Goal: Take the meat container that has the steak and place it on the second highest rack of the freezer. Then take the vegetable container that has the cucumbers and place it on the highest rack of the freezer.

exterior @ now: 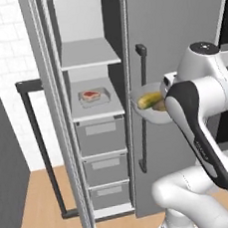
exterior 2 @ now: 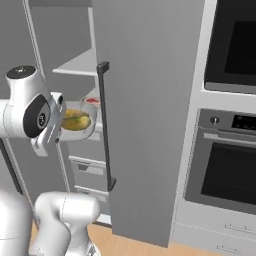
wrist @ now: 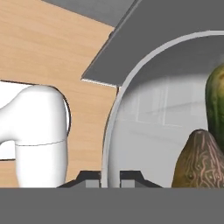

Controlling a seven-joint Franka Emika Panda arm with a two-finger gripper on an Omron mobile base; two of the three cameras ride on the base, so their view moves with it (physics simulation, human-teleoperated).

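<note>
The clear meat container (exterior: 94, 96) with the red steak (exterior: 90, 94) rests on the freezer's second highest rack (exterior: 114, 106). The highest rack (exterior: 89, 54) is bare. My gripper (wrist: 107, 180) is shut on the rim of the round vegetable container (exterior: 146, 109) (exterior 2: 79, 131) (wrist: 114, 118). It holds that container in the air just right of the freezer opening, at about the height of the second rack. A green cucumber lies inside, along with a brownish-green piece (wrist: 199, 159).
The closed door next to the freezer with its dark vertical handle (exterior: 146, 107) (exterior 2: 104, 125) stands directly behind the held container. Three grey drawers (exterior: 101, 133) sit under the racks. Wall ovens (exterior 2: 225, 160) are on the right. Below is wooden floor (wrist: 39, 48).
</note>
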